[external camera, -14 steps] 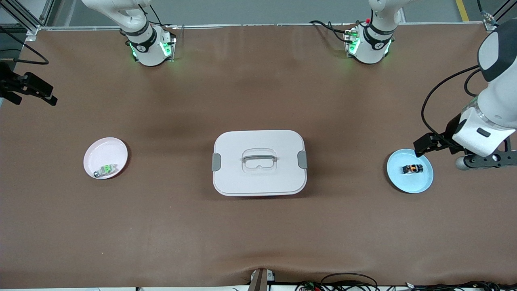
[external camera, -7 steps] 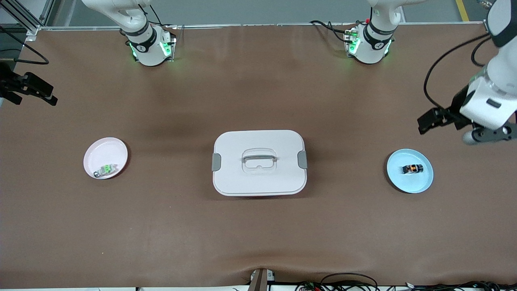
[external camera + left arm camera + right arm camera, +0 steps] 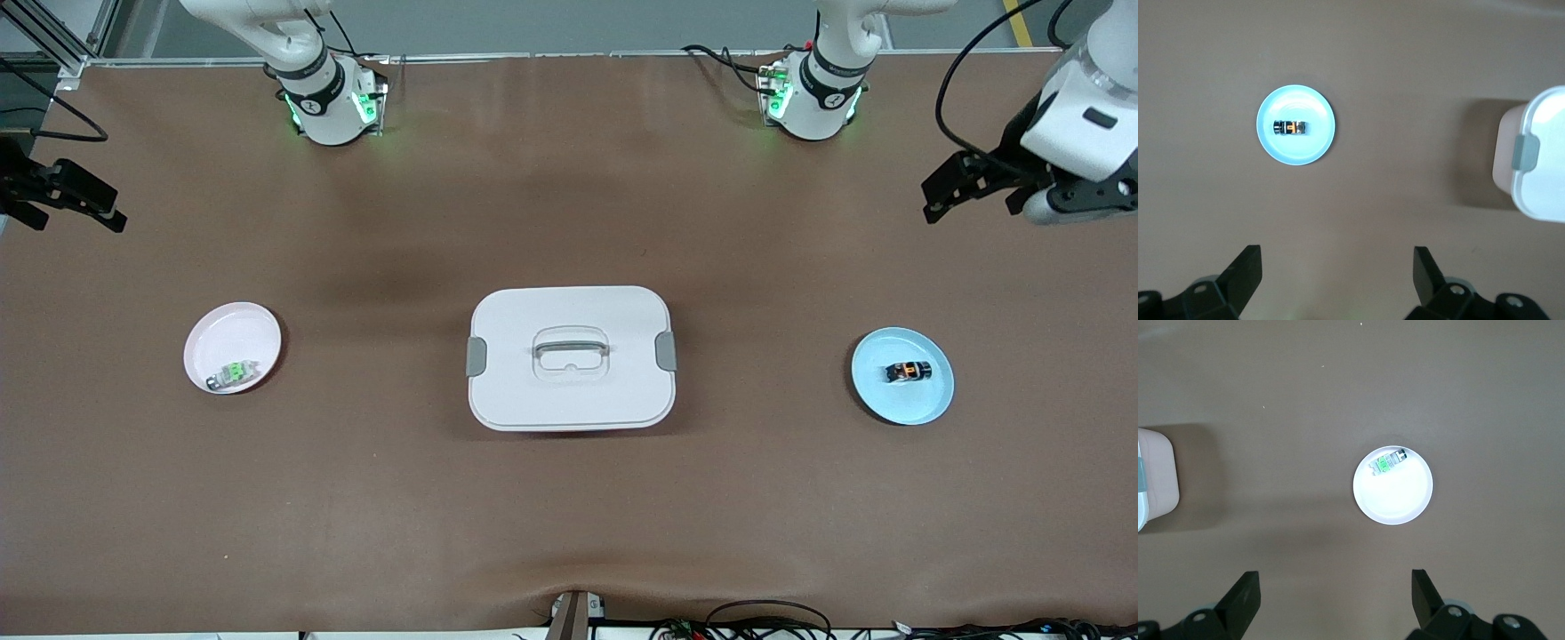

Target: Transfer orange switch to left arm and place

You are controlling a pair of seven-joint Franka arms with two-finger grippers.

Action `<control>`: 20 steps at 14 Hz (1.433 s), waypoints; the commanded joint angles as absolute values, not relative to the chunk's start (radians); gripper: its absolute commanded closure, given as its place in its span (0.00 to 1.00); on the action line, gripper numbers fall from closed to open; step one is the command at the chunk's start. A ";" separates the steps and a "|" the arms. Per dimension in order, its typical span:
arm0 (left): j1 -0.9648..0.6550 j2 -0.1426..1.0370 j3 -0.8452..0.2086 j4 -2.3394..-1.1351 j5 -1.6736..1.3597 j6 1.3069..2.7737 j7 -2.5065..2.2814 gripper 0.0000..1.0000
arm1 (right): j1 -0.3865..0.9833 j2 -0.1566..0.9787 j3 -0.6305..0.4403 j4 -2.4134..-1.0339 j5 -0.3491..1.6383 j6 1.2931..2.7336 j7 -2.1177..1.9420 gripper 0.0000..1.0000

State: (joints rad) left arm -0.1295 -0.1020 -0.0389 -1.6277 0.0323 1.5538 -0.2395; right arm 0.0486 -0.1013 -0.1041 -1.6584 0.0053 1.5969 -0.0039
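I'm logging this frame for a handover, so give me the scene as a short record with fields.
orange switch: lying on the blue plate, toward the left arm's end of the table
box: closed, mid-table between the two plates
green component: on the pink plate, toward the right arm's end
left gripper: open, empty, over bare table
right gripper: open, empty, over bare table

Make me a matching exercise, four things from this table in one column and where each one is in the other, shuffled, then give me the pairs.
1. orange switch
2. green part
3. box
4. left tool

A. table's middle
B. on the pink plate
C. open, up over bare table at the left arm's end
D. on the blue plate

Pairs: 1-D, 2-B, 3-A, 4-C
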 commanded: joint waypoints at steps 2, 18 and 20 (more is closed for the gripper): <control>-0.141 -0.202 -0.021 -1.723 0.023 1.562 -0.192 0.00 | 0.044 -0.092 -0.098 -1.637 -0.006 1.586 -0.008 0.00; -0.120 -0.121 -0.009 -1.606 0.057 1.486 -0.132 0.00 | 0.038 -0.094 -0.098 -1.637 -0.009 1.585 -0.009 0.00; -0.117 -0.121 -0.008 -1.605 0.057 1.485 -0.132 0.00 | 0.038 -0.092 -0.098 -1.637 -0.009 1.585 -0.009 0.00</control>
